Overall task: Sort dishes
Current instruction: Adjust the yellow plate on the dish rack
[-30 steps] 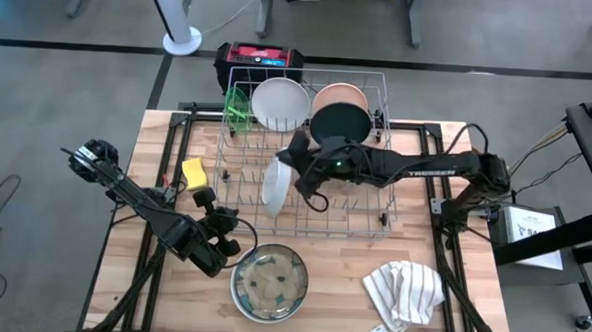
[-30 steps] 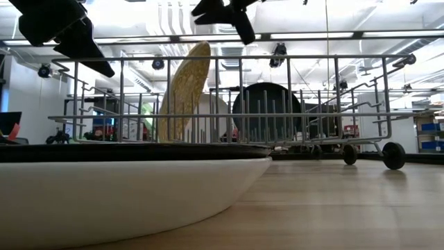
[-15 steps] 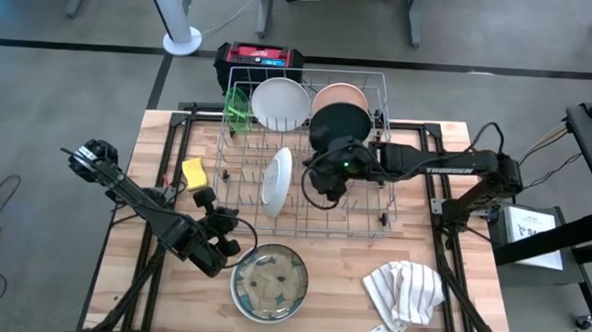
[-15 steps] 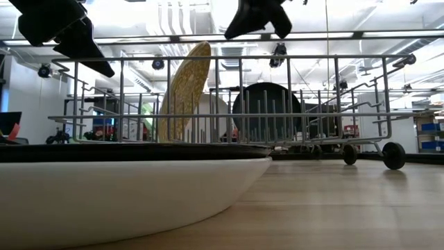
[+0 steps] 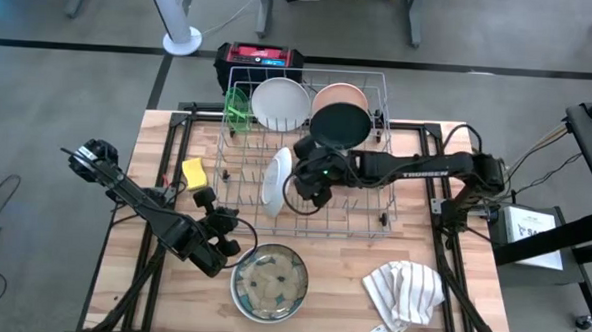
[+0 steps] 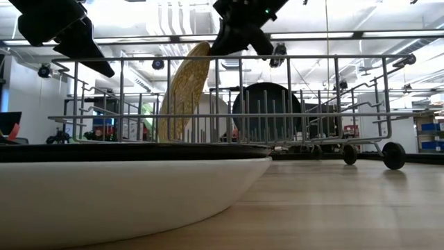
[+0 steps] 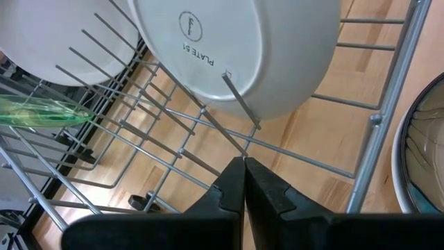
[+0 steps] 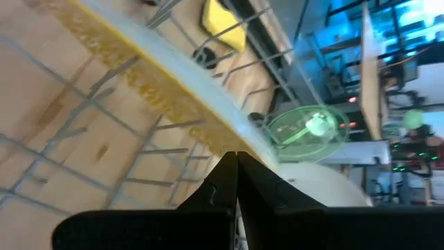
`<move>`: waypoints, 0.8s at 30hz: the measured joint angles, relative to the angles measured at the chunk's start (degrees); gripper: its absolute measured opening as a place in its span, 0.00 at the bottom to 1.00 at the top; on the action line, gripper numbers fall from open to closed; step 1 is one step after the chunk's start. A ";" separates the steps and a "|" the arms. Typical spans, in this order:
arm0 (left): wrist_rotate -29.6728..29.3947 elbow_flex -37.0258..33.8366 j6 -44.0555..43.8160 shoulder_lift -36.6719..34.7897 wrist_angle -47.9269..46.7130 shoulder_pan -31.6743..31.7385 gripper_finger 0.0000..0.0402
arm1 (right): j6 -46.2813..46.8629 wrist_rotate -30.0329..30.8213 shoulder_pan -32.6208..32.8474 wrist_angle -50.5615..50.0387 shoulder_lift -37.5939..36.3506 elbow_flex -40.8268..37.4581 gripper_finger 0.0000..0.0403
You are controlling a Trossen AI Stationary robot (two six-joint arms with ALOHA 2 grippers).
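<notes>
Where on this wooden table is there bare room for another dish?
Bare wood lies between the large bowl and the striped cloth. The wire rack's back row is crowded with plates.

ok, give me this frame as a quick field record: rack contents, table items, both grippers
rack: wire dish rack at table's far side
in rack: lime-green dish, white plate, peach plate, black plate, speckled plate on edge
on table: large bowl, yellow sponge, cloth
right gripper: shut, beside speckled plate
left gripper: shut, by bowl
</notes>
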 joint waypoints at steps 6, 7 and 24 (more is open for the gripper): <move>0.01 0.00 0.00 0.00 0.07 0.00 0.00 | -1.99 -0.13 0.00 4.34 0.09 0.00 0.00; 0.01 0.00 0.00 0.00 0.07 0.00 0.00 | -2.36 -0.27 0.00 5.25 0.09 0.00 0.00; 0.01 -0.04 -0.04 0.02 0.38 0.00 0.00 | -7.26 -2.38 0.00 15.18 2.77 0.02 0.00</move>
